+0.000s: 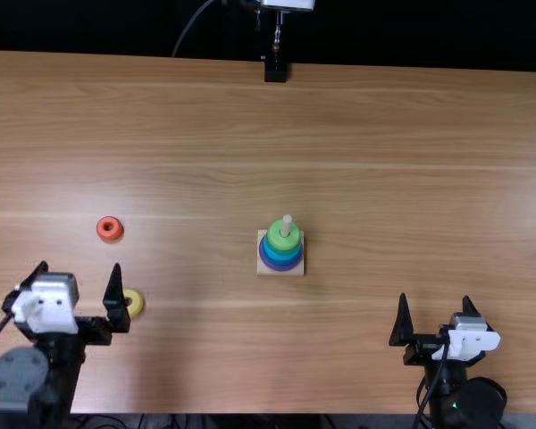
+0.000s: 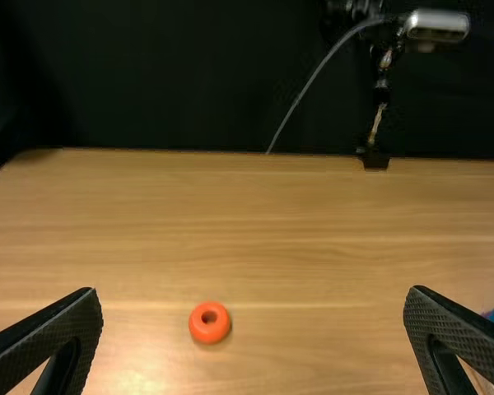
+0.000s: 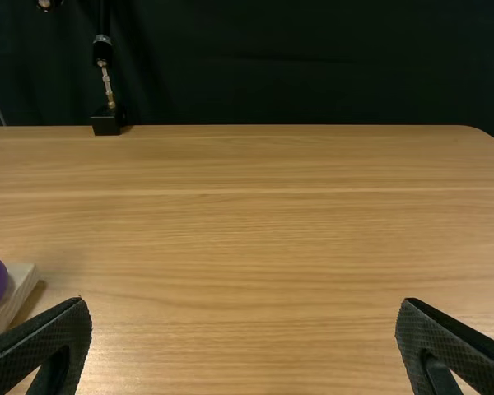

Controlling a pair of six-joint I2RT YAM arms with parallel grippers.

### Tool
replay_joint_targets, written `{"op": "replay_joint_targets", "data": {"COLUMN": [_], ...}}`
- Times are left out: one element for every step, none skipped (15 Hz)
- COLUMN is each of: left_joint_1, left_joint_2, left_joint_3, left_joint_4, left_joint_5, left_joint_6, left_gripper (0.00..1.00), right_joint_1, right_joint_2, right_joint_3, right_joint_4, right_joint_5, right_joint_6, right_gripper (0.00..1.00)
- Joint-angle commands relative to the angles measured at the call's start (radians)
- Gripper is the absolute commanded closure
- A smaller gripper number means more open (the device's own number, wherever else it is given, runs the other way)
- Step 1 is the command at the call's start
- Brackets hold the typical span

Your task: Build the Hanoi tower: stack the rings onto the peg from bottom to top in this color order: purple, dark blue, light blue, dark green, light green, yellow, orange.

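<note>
Both my left gripper (image 1: 79,265) and right gripper (image 1: 435,298) gape wide, empty; I see the round, red-orange ring (image 1: 116,231) beyond the left's fingers.

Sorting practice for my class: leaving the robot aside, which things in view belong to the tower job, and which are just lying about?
Job:
- peg
- base
- stacked rings
- orange ring
- yellow ring

Not job:
- black stand
- thin cable
</note>
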State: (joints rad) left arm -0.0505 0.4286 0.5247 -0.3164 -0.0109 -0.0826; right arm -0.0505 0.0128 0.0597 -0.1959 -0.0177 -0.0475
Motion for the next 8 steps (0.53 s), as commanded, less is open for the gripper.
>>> {"op": "replay_joint_targets", "data": {"left_joint_1": [-0.006,-0.023,-0.022,-0.020,-0.018,-0.017,-0.008,-0.003], "left_joint_2": [0.122,0.219,0.331,0.466,0.549,0.610,0.667,0.722], "left_joint_3": [0.061,0.116,0.150,0.182,0.209,0.230,0.247,0.256], "left_joint_4": [-0.057,-0.142,-0.199,-0.234,-0.245,-0.260,-0.300,-0.346], "left_joint_5": [0.037,0.059,0.079,0.096,0.097,0.096,0.096,0.094], "left_joint_6": [0.005,0.005,0.005,0.005,0.005,0.005,0.005,0.005], "left_gripper": [0.00,0.00,0.00,0.00,0.00,0.00,0.00,0.00], "right_joint_1": [-0.003,-0.003,-0.003,-0.003,-0.003,-0.003,-0.003,-0.003], "right_joint_2": [-0.013,-0.013,-0.013,-0.013,-0.013,-0.013,-0.013,-0.013], "right_joint_3": [-0.044,-0.044,-0.044,-0.044,-0.044,-0.044,-0.044,-0.046], "right_joint_4": [-0.074,-0.074,-0.074,-0.074,-0.074,-0.074,-0.074,-0.074], "right_joint_5": [0.014,0.014,0.014,0.014,0.014,0.014,0.014,0.014], "right_joint_6": [0.000,0.000,0.000,0.000,0.000,0.000,0.000,0.000], "right_gripper": [0.00,0.00,0.00,0.00,0.00,0.00,0.00,0.00]}}
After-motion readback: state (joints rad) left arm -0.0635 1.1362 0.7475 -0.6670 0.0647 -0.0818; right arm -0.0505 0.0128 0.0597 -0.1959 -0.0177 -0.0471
